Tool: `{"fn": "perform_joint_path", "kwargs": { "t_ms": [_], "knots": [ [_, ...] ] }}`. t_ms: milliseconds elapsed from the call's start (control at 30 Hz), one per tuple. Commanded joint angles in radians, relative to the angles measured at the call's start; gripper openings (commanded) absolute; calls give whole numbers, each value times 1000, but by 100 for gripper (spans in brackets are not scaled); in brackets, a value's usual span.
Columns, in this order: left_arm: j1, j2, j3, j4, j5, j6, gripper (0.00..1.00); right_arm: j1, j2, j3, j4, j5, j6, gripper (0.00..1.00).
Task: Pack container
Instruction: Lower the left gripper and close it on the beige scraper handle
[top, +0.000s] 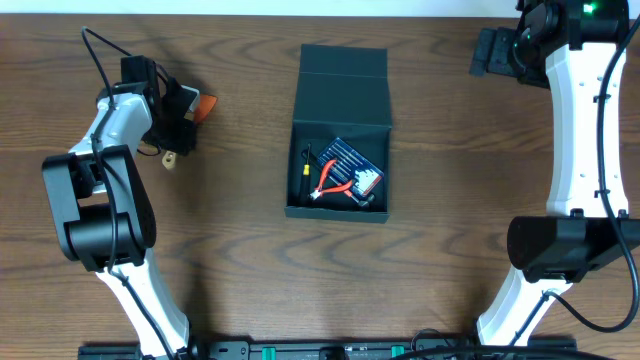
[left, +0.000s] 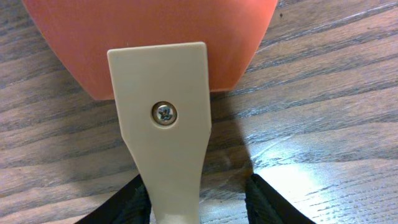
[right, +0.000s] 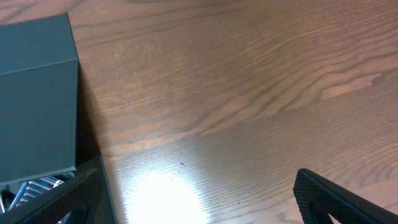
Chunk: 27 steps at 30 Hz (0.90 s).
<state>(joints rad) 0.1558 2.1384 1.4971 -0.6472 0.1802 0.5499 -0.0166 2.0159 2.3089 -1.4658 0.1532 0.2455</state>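
Note:
The container (top: 342, 90), a dark teal-black box, stands at the table's middle with its flap lid open toward the back. Inside lie a blue drill-bit case (top: 352, 160), red pliers (top: 335, 185) and a thin dark screwdriver (top: 304, 165). My left gripper (top: 180, 118) is at the far left, open, its fingers (left: 199, 208) on either side of the beige shank (left: 165, 124) of an orange-headed tool (top: 206, 104) lying on the table; the left finger touches the shank and the right finger stands apart. My right gripper (top: 490, 52) is open and empty at the back right, and in its wrist view (right: 193, 186) the box's lid (right: 37, 93) shows.
The wooden table (top: 450, 200) carries the two arm bases at the front left (top: 100, 210) and front right (top: 570, 245). A black rail runs along the front edge (top: 330, 350).

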Motion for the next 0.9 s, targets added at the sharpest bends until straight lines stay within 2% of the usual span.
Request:
{"fn": "perform_joint_path", "kwargs": {
  "t_ms": [0, 200, 500, 767, 867],
  "knots": [
    [-4, 66, -25, -30, 29, -13, 45, -3, 0, 19, 0, 0, 12, 99],
    [-4, 66, -25, -56, 29, -16, 45, -3, 0, 19, 0, 0, 12, 99],
    [-4, 66, -25, -66, 2, -147, 45, -3, 0, 19, 0, 0, 12, 99],
    [-4, 66, -25, -71, -36, -190, 36, -3, 0, 19, 0, 0, 12, 99],
    [-4, 66, -25, -74, -36, -190, 35, -3, 0, 19, 0, 0, 12, 99]
  ]
}}
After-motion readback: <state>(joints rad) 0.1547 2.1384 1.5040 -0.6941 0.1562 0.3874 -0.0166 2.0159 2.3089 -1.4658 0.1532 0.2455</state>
